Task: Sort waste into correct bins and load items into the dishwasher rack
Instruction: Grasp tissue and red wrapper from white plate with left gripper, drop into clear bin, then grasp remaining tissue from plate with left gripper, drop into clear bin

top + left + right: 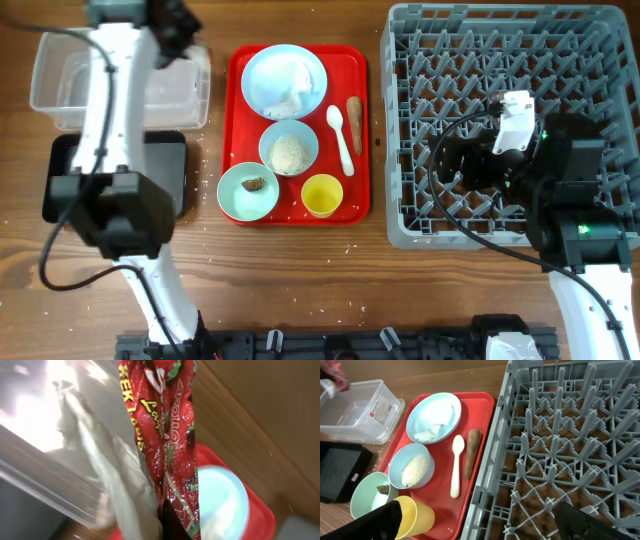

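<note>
My left gripper (176,38) is shut on a red-and-white wrapper scrap (165,435) at the right end of the clear tub (60,85). The black tray (168,160) lies in front of the tub. On the red serving tray (240,70) sit the pale blue plate (275,70) with white tissue (297,88), the blue bowl (289,150) of rice, the mint bowl (240,195) with a brown lump (255,184), the yellow cup (322,194), the white spoon (340,135) and the brown stick (355,110). My right gripper (485,525) is open and empty over the grey rack (600,60).
Loose rice grains lie on the wooden table around the black tray and in front of the red tray. The rack (560,435) holds no dishes. My left arm crosses over the tub and the black tray.
</note>
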